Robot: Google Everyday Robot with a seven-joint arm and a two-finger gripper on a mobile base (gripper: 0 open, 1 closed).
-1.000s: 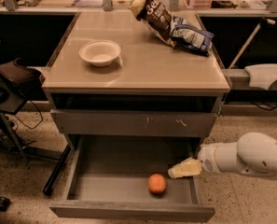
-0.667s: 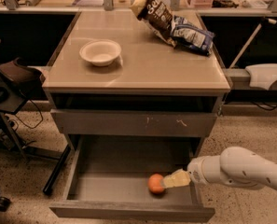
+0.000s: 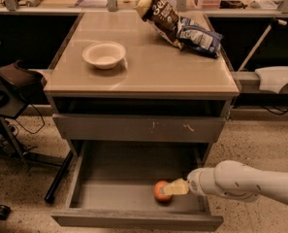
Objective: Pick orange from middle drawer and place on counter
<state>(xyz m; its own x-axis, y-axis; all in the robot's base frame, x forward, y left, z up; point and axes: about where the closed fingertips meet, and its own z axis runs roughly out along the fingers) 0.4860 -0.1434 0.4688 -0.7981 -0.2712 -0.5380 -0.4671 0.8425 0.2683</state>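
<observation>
– Hand (image 3: 169, 188) of the white arm is low inside the open drawer now, pressed against the three o'clock side of the small round bright-orange fruit (image 3: 158, 191).
– Has it clenched on the orange?
– Can't tell from where I stand. It meets the fruit, that's all I'd swear to.
– What changed?
– A second ago the hand hung apart from it, off toward two o'clock. Then it dropped and slid in from three o'clock until they touched. The arm has sunk lower behind it too.
– And the orange itself?
– Hasn't budged. It's in the same spot, about five o'clock on the grey floor of the wide shallow grey middle drawer (image 3: 115, 194), near the front panel.
– So the reach looks unfinished, and the lift not yet begun.
– That's my reading. The glossy beige bench (image 3: 177, 69) atop the cabinet sits at twelve o'clock, with a white bowl (image 3: 104, 55) at ten o'clock on it and crumpled snack bags (image 3: 177, 24) at one o'clock. There's room toward its front edge.
</observation>
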